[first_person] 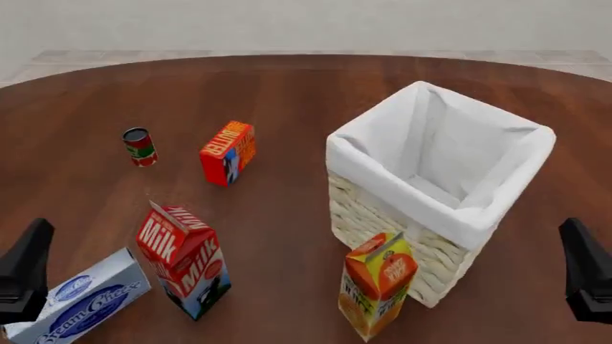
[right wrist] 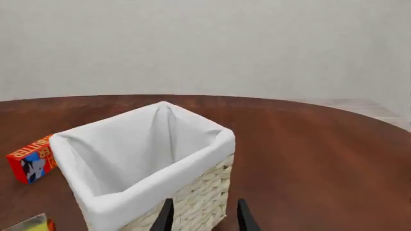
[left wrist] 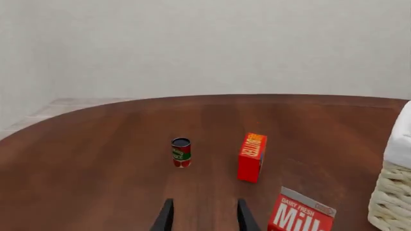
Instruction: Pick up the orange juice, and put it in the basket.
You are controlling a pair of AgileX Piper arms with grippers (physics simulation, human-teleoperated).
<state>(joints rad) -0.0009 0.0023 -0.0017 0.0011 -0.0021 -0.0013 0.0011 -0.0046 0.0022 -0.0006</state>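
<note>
On the table, left to right, stood one cream cheese box, one can, one milk carton, one butter box, one orange juice upright, touching the basket at its near corner; the basket held only its liner. Left gripper and right gripper had their fingers parted, holding nothing.

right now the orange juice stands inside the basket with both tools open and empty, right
Not quite. The front view shows the orange juice standing on the table just outside the basket, against its near wall. The left tool and right tool are open and empty.
</note>
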